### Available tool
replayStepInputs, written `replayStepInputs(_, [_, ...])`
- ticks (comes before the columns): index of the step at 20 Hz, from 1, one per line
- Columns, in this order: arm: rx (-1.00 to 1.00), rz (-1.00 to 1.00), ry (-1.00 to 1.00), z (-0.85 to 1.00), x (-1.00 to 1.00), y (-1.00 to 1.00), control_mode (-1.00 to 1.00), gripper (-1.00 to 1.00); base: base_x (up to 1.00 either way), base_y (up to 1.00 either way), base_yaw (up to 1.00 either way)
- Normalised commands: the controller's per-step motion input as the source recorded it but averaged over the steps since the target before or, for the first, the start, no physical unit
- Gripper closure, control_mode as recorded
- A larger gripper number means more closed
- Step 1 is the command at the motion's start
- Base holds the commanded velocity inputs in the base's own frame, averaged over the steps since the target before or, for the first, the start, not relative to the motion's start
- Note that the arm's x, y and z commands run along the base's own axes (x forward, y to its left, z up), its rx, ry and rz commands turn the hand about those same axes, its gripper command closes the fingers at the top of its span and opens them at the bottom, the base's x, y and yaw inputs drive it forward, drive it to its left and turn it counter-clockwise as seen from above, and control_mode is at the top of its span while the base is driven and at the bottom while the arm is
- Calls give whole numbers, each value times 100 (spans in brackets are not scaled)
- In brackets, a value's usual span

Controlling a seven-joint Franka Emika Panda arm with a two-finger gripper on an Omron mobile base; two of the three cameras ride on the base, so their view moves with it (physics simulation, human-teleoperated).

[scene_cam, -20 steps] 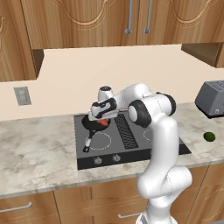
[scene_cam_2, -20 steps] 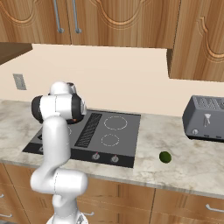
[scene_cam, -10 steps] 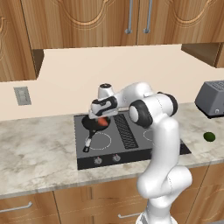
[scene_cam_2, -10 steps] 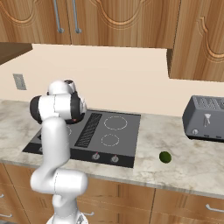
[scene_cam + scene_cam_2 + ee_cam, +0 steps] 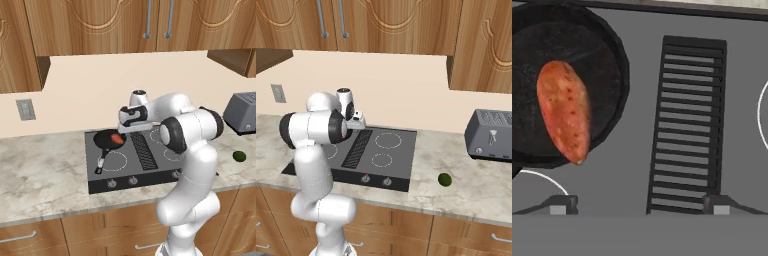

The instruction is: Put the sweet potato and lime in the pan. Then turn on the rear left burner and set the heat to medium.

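The orange-red sweet potato [image 5: 117, 139] [image 5: 564, 110] lies inside the black pan [image 5: 104, 140] [image 5: 607, 65], which sits on the cooktop's rear left burner with its handle pointing toward the front. My gripper [image 5: 131, 130] [image 5: 358, 124] [image 5: 639, 205] hangs open and empty above the cooktop. It is just right of the pan, over the centre grille. Its fingertips [image 5: 562, 204] stand wide apart. The dark green lime [image 5: 239, 156] [image 5: 444, 180] rests on the counter well to the right of the cooktop, far from the gripper.
The black cooktop [image 5: 150, 170] [image 5: 396, 160] has a row of knobs [image 5: 132, 180] [image 5: 387, 182] along its front edge. A grey toaster [image 5: 242, 112] [image 5: 491, 135] stands at the back right of the marble counter. Wooden cabinets hang overhead.
The gripper has opened and let go of the sweet potato, which now lies in the pan. The hand has risen and shifted right, off the pan.
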Motion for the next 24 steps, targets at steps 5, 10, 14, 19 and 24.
replayStepInputs(5, [0, 0, 0, 32, -78, -83, -100, -100, 0, 0, 0])
replayStepInputs(10, [0, 0, 0, 19, -92, -71, -100, -100, 0, 0, 0])
replayStepInputs(14, [0, 0, 0, 5, -99, -53, -100, -100, 0, 0, 0])
replayStepInputs(19, [0, 0, -2, 0, -100, -30, -100, -100, 0, 0, 0])
replayStepInputs(24, [0, 0, -1, 0, -68, -38, -100, -100, 0, 0, 0])
